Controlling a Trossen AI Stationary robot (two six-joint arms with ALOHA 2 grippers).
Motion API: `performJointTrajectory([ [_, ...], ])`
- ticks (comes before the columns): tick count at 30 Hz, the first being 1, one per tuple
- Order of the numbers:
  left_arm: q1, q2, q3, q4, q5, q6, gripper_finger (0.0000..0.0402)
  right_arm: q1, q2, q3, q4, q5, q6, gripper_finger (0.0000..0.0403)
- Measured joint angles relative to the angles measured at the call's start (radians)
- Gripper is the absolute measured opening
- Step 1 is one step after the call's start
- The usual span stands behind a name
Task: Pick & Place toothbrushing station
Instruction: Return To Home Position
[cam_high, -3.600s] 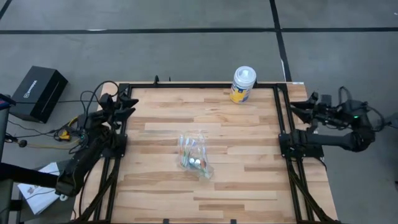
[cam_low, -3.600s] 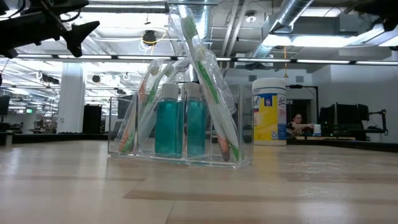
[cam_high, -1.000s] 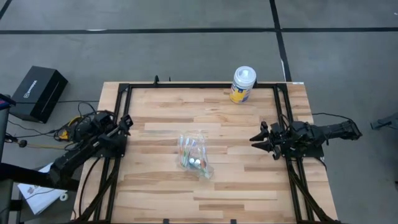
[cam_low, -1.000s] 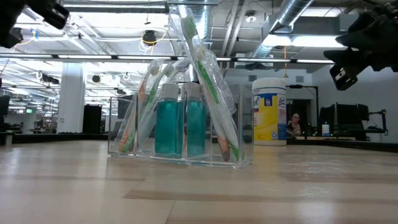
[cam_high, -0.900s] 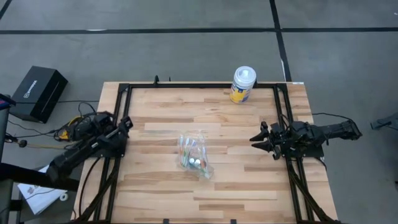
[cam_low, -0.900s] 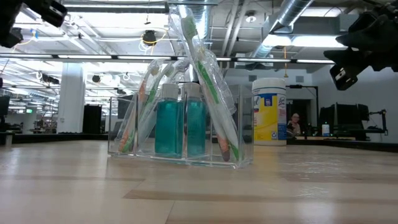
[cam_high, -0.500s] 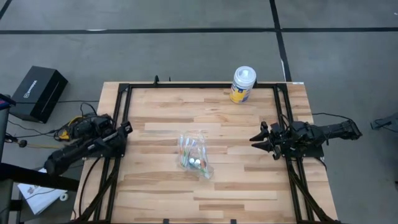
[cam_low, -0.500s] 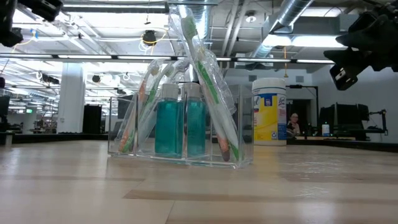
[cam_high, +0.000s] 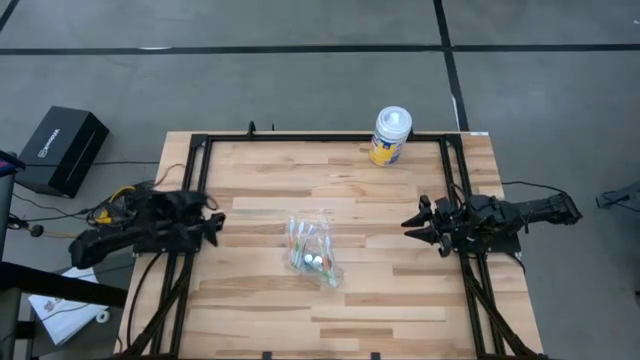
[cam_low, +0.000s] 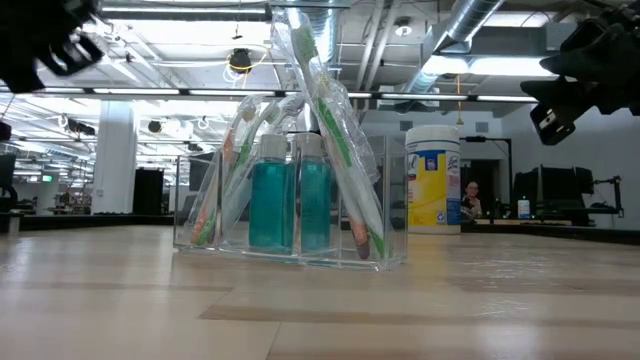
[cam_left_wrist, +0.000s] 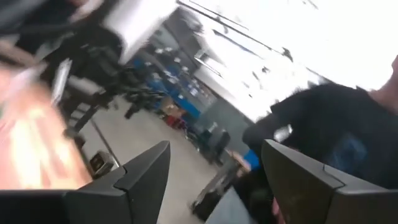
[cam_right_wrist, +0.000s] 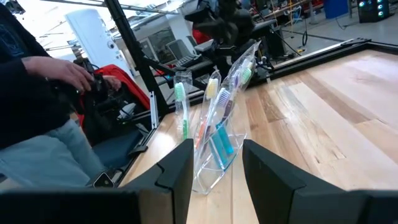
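The toothbrushing station stands on its flat base near the middle of the wooden table. It is a clear plastic case holding several slim wrapped toothbrushes (green, orange, white) and two small teal tubes with white caps. It also shows in the right wrist view. My left gripper is open and empty at the table's left side, pointing toward the table's near edge and right. My right gripper is open and empty at the table's right side, pointing toward the station. Both are well apart from it.
A white and yellow wipes canister stands at the table's far edge, right of centre. A black frame runs round the table. A black box lies on the floor beyond the left edge. A person's hand shows beyond the table's near side.
My left gripper has swung from the far left toward the table's near edge and a little toward the station. It has turned to point toward the table's right. The station has not moved.
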Motion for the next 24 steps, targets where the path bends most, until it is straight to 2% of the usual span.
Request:
performJointTrajectory([
  [2, -0.022, 0.0, 0.0, -0.093, -0.028, 0.007, 0.0249, 0.0, 0.0, 0.0, 0.0, 0.0, 0.0, 0.0128],
  [9, -0.098, 0.0, 0.0, -0.107, -0.02, 0.01, 0.0249, 0.0, 0.0, 0.0, 0.0, 0.0, 0.0, 0.0128],
  [12, -0.113, 0.0, 0.0, -0.145, -0.066, 0.05, 0.0249, 0.0, 0.0, 0.0, 0.0, 0.0, 0.0, 0.0128],
  [15, -0.163, 0.0, 0.0, -0.202, -0.223, 0.337, 0.0247, 0.0, 0.0, 0.0, -0.001, 0.0, 0.0, 0.0128],
  [19, -0.289, 0.0, 0.0, -0.215, -0.586, 0.874, 0.0242, 0.0, 0.0, 0.0, -0.001, 0.0, 0.0, 0.0128],
  [21, -0.345, 0.0, 0.0, -0.209, -0.734, 1.015, 0.0242, 0.0, 0.0, 0.0, -0.001, 0.0, 0.0, 0.0128],
  [24, -0.412, 0.0, 0.0, -0.187, -0.892, 1.137, 0.0243, 0.0, 0.0, 0.0, -0.001, 0.0, 0.0, 0.0128],
])
